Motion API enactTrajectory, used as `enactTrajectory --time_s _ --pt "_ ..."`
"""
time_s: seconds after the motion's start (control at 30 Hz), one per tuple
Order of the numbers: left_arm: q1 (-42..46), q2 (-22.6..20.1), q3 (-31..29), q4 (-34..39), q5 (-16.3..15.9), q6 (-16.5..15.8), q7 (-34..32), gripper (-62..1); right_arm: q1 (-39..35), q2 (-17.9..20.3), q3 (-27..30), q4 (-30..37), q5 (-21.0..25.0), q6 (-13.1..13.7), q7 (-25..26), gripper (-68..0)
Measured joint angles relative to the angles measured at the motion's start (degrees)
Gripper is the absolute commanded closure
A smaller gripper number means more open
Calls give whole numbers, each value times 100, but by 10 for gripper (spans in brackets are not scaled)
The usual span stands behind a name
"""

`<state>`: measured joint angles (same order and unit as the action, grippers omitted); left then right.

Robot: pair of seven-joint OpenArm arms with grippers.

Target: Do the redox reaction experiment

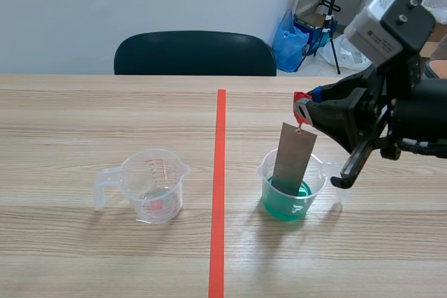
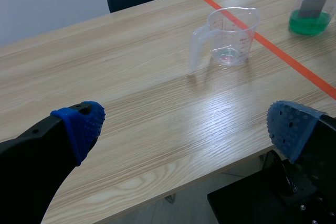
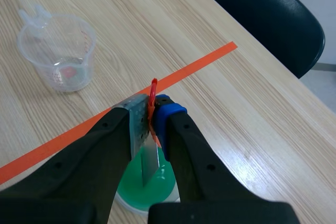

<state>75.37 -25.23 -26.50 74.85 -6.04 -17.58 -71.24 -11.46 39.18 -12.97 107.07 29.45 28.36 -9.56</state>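
Observation:
A clear beaker of green liquid [image 1: 288,193] stands right of the tape line. A grey metal strip [image 1: 293,158] hangs tilted from a small red clip [image 1: 302,108], its lower end in the green liquid. My right gripper [image 1: 312,107] is shut on the clip just above the beaker; in the right wrist view the clip [image 3: 153,98] is pinched between the fingers, with the strip [image 3: 149,162] over the beaker [image 3: 163,187]. A nearly empty clear measuring cup [image 1: 152,188] stands left of the line. My left gripper [image 2: 184,129] is open over the table's near edge, far from the cup [image 2: 231,38].
A dark chair [image 1: 195,54] stands behind the table's far edge. A blue bag [image 1: 290,40] and a black stand are on the floor at the back right. Bare wood lies between the two vessels and around the left gripper.

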Motion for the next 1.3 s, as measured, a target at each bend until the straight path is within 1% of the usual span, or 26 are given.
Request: enactTrajectory --time_s 0.17,0.27,0.33,0.5,0.6,0.8,0.97,1.3 --pt "0 0 0 0 0 0 0 -623 0 0 76 297 74 2 -225 -6" --pt "0 0 0 0 0 0 0 -623 0 2 210 479 363 0 -579 -6" --pt "0 0 0 0 0 0 0 -623 0 2 280 625 417 0 -846 -6" --pt "0 0 0 0 0 0 0 -623 0 2 407 1005 634 0 -1187 -6" --pt "0 0 0 0 0 0 0 -623 0 2 511 1222 846 0 -1392 -6" --pt "0 0 0 0 0 0 0 -623 0 2 649 1598 1075 0 -1775 -6" --pt "0 0 0 0 -2 0 0 -623 0 2 754 1777 1093 -48 -1856 -6" --pt "-2 0 0 0 0 0 0 -623 0 2 905 1930 1093 -46 -2111 -6"
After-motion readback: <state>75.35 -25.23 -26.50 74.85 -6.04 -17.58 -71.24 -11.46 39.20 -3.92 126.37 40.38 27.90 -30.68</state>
